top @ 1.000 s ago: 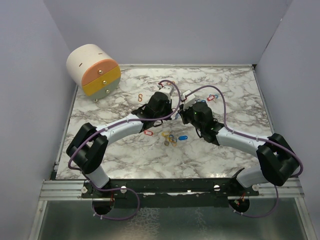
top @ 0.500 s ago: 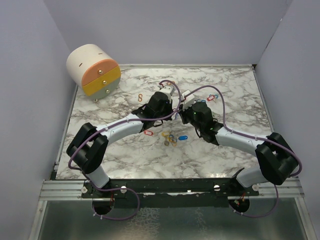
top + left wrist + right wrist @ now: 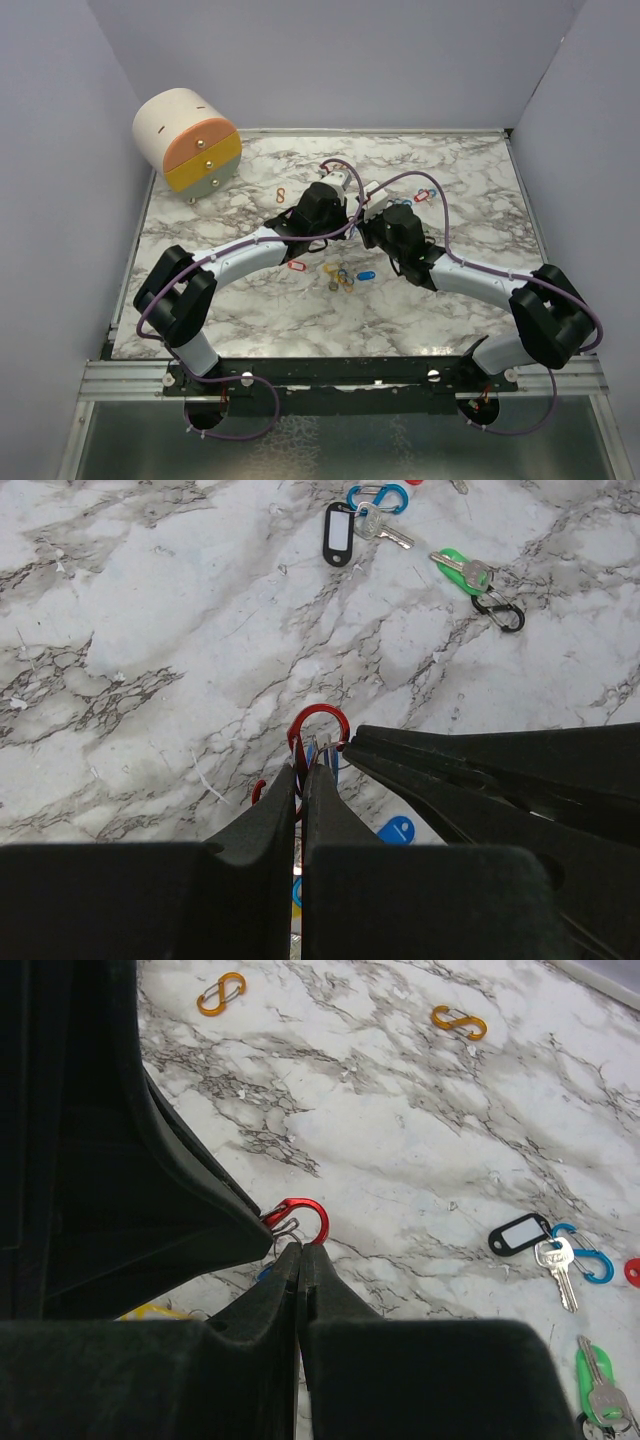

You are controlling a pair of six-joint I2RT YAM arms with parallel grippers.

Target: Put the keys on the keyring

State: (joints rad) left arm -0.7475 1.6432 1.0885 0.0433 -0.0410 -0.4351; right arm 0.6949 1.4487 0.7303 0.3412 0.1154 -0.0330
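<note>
Red clip (image 3: 318,728), serving as keyring: apparently raised off the marble table (image 3: 470,190) where two pincers meet, rounded end jutting past both tips, long axis roughly in line with the left gripper (image 3: 300,772); that gripper clenched on the clip's shank; right gripper (image 3: 300,1250) clenched, tip touching the clip's other limb, whether a key is pinched there cannot be told. Keys (image 3: 341,276): loose heap with blue tag (image 3: 397,830) on the table, below the clip toward the arm bases, about equally near either arm.
</note>
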